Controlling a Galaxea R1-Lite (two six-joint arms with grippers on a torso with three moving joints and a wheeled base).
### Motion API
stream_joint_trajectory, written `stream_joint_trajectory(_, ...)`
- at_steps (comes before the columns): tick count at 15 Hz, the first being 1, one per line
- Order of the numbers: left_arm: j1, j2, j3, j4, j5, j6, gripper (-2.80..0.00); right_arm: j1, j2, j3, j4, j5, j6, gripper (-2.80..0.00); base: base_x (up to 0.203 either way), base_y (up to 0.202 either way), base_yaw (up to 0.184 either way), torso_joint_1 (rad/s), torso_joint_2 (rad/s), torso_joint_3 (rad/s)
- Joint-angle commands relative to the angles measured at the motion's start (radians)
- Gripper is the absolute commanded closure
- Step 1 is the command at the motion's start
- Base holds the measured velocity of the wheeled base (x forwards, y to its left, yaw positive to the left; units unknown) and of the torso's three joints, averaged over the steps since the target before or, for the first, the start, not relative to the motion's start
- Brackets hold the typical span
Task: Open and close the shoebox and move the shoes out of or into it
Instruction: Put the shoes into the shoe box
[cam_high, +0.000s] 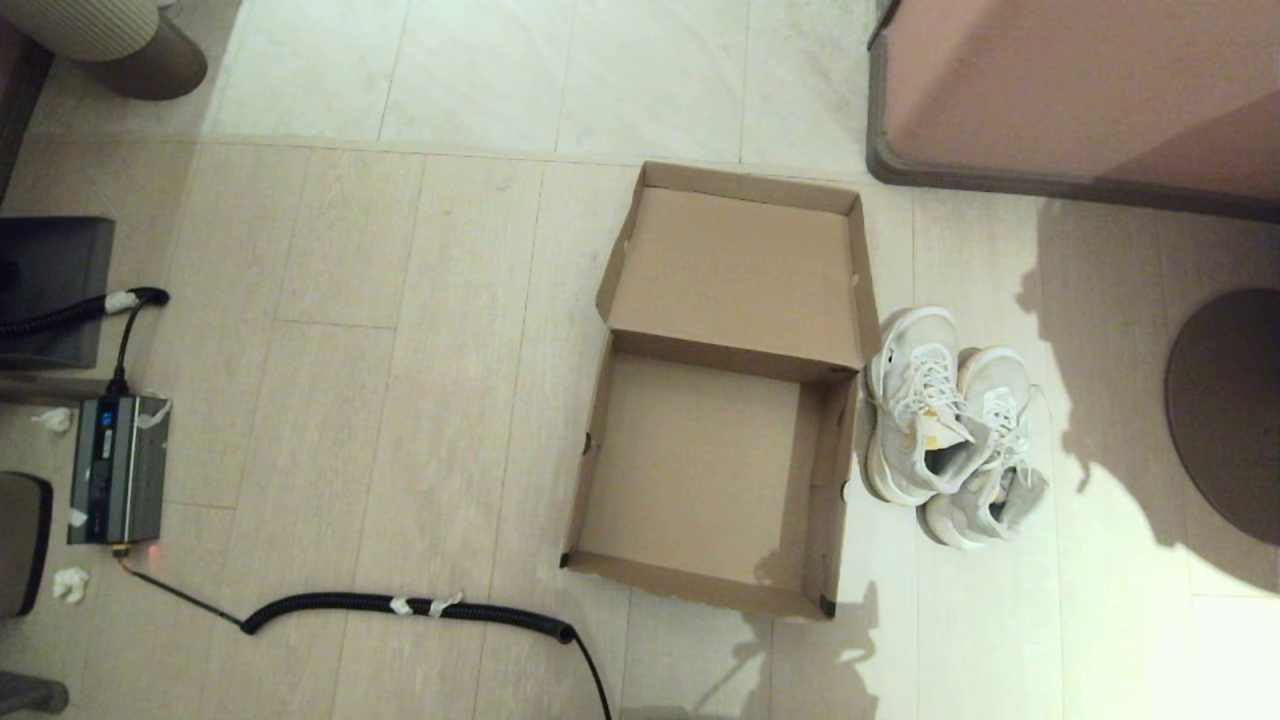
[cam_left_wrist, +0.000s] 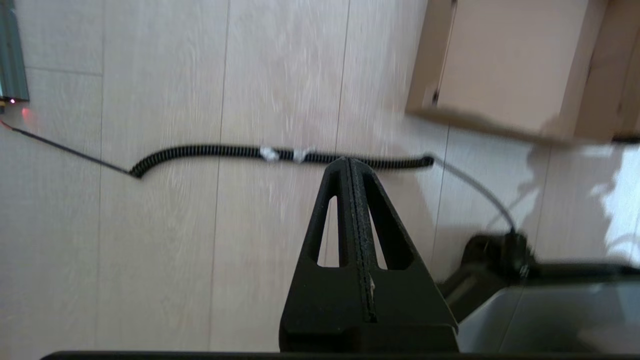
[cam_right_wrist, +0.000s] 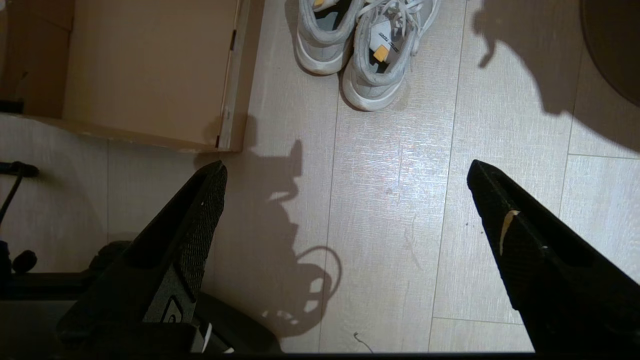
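Observation:
The brown cardboard shoebox (cam_high: 600, 440) lies open on the floor, its hinged lid (cam_high: 735, 270) folded back flat and nothing inside. The pair of white sneakers (cam_high: 945, 425) stands on the floor just right of the box, heels toward me; they also show in the right wrist view as the sneakers (cam_right_wrist: 360, 45) beside the box corner (cam_right_wrist: 227, 125). My right gripper (cam_right_wrist: 345, 170) hangs open over bare floor, short of the shoes. My left gripper (cam_left_wrist: 350, 162) is shut with nothing in it, above a coiled cable and left of the box (cam_left_wrist: 505, 65). Neither gripper shows in the head view.
A black coiled cable (cam_high: 400, 606) runs across the floor in front of the box toward a grey device (cam_high: 118, 468) at the left. A pinkish-brown furniture block (cam_high: 1080, 90) stands at the back right, and a round dark base (cam_high: 1230, 410) lies at the right.

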Motion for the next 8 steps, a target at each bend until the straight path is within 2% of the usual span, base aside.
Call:
stream_joint_trajectory(1,-0.005,-0.05,0.001,-0.002,0.009,-0.011,0.0,0.0,0.004,-0.001,0.001,0.0,0.006,-2.8,0.0,0.0,0.0,0.0,0.0,0.0)
stream_joint_trajectory(4,-0.005,-0.05,0.001,-0.002,0.012,-0.015,0.0,0.0,0.004,-0.001,-0.001,-0.005,0.066,-2.8,0.0,0.0,0.0,0.0,0.0,0.0)
stream_joint_trajectory(6,-0.004,-0.05,-0.003,0.01,0.01,-0.011,0.0,0.0,0.004,-0.001,-0.002,-0.041,0.074,-2.8,0.0,0.0,0.0,0.0,0.0,0.0)
stream_joint_trajectory(8,-0.005,-0.051,-0.003,0.01,0.01,-0.011,0.0,0.0,0.004,-0.002,-0.002,-0.041,0.078,-2.8,0.0,0.0,0.0,0.0,0.0,0.0)
